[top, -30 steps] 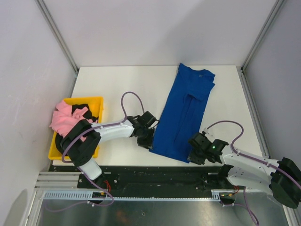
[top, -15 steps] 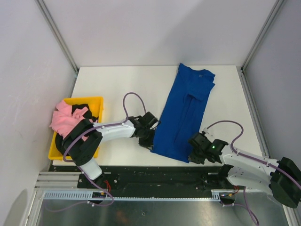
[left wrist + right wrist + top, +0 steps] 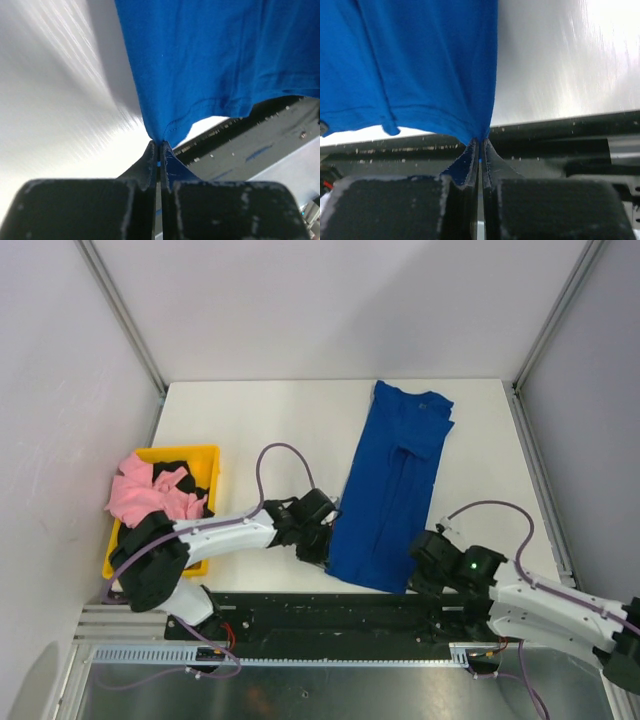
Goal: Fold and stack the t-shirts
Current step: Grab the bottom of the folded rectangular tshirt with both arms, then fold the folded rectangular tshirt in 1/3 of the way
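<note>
A royal-blue t-shirt lies folded lengthwise as a long strip on the white table, collar end far, hem end near. My left gripper is shut on the hem's left corner. My right gripper is shut on the hem's right corner. Both hold the hem lifted over the table's near edge. A pink t-shirt and a black one are bunched in the yellow bin. The white lettering does not show.
The yellow bin stands at the table's left edge. The white table is bounded by grey walls and metal posts. A dark metal rail runs along the near edge under the grippers.
Both grippers have pulled the hem corners toward the near edge, and the whole blue shirt has slid a little toward me. The right arm drew back and to the right.
</note>
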